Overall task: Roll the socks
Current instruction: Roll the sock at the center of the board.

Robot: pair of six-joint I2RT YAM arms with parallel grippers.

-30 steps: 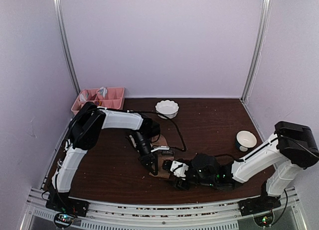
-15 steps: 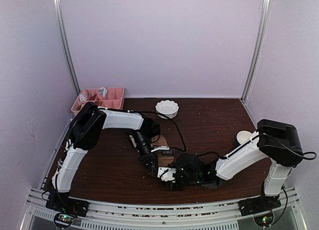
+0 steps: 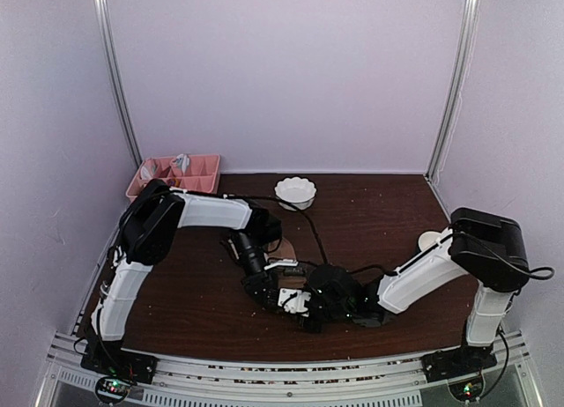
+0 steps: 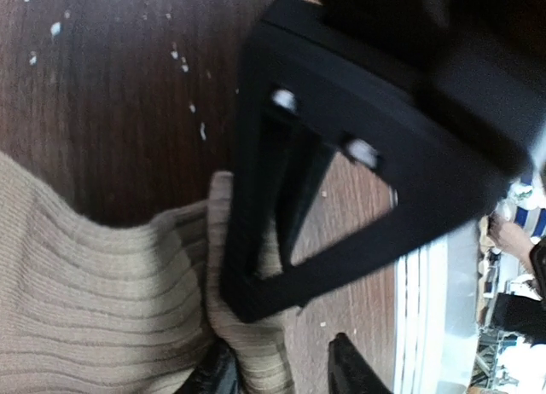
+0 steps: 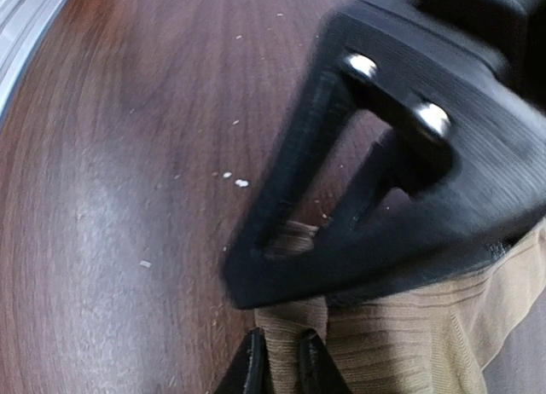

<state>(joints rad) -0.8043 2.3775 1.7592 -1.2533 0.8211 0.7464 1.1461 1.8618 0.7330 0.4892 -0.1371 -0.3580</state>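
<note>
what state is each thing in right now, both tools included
tan sock, lying flat, one edge bunched up
left tool, open, straddling the sock's edge
right tool, shut on the sock's fabric
scalloped bowl, upright, looks empty
pink tray, upright, small items in its compartments

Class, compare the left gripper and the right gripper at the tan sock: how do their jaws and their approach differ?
1. The left gripper has its jaws apart; the right gripper has its jaws nearly together, pinching a fold of the tan sock.
2. In the top view the left gripper reaches in from the left, the right gripper from the right.
Shared: both are black and work the same sock.
</note>
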